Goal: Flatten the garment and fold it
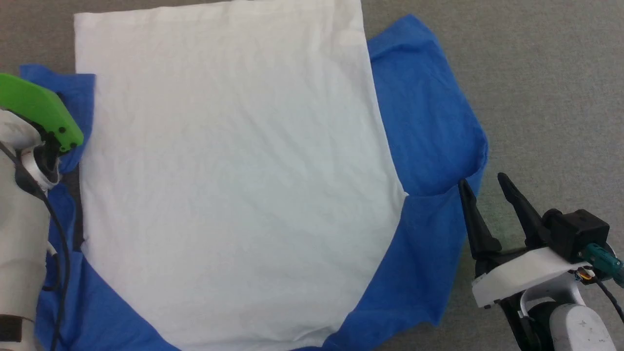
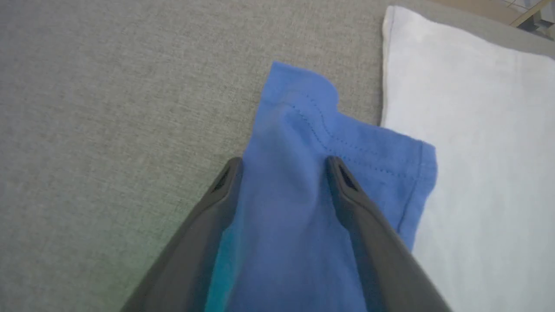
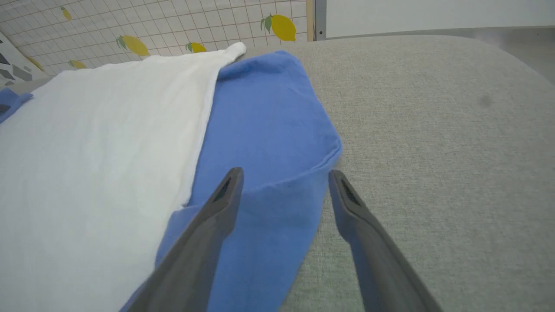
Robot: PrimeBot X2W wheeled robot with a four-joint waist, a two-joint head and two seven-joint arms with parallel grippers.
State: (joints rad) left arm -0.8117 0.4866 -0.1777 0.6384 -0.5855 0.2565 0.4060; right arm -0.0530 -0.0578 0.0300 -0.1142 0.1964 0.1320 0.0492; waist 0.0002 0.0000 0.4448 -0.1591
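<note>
Head view: creased white garment with blue stitched-hem sleeves [image 1: 429, 122] on grey woven surface [image 1: 546, 73]; right tool [image 1: 481, 178] wide, left tool [image 2: 284, 160] wide astride blue fabric.

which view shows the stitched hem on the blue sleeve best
Left wrist view: the blue sleeve lies close, framed by the left gripper, stitching plain. Head view has it small beside the left arm; right wrist view, a far blue scrap.

no writing, label, brand or number can be read anywhere. the only printed mark is a yellow lemon print [image 3: 282, 27] on the gridded wall panel [image 3: 164, 17], at 12 o'clock in the right wrist view.
</note>
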